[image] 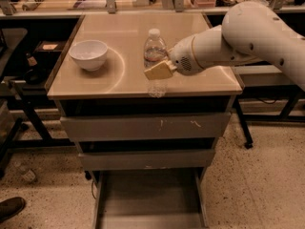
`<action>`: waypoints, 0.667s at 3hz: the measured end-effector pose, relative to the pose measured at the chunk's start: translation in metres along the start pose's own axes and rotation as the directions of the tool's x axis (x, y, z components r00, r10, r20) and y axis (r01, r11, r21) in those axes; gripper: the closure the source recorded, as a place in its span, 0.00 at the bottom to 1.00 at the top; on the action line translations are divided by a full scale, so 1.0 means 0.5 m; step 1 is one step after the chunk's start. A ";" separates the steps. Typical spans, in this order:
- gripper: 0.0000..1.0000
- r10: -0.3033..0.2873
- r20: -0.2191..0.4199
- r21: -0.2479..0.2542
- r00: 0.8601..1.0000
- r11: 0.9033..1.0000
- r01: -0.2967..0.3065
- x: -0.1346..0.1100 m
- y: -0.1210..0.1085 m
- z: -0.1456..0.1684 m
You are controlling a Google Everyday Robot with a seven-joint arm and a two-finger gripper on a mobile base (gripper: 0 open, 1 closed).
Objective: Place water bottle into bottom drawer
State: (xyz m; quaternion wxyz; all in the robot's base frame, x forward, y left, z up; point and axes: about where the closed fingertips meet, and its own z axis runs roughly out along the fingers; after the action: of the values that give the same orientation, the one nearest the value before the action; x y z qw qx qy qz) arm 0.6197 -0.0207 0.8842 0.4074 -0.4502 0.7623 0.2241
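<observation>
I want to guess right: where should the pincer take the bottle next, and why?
Probably out past the front edge of the table, then down: the pincer grips the water bottle near that edge, and the bottom drawer lies open below.

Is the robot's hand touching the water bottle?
Touching. The camera view shows the gripper over the front part of the table, with its tan fingers closed across the middle of the water bottle and no gap between them.

Gripper (158,71) hides water bottle (154,51) middle; bottom drawer (147,199) front cut by lower edge.
</observation>
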 end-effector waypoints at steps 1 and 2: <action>1.00 0.033 0.009 0.033 0.999 0.999 -0.033 0.022 0.034 -0.036; 1.00 0.065 -0.005 0.064 0.998 0.996 -0.065 0.047 0.074 -0.073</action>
State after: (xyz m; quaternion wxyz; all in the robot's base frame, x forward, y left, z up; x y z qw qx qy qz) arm 0.5660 -0.0401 0.8846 0.4115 -0.4128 0.7846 0.2112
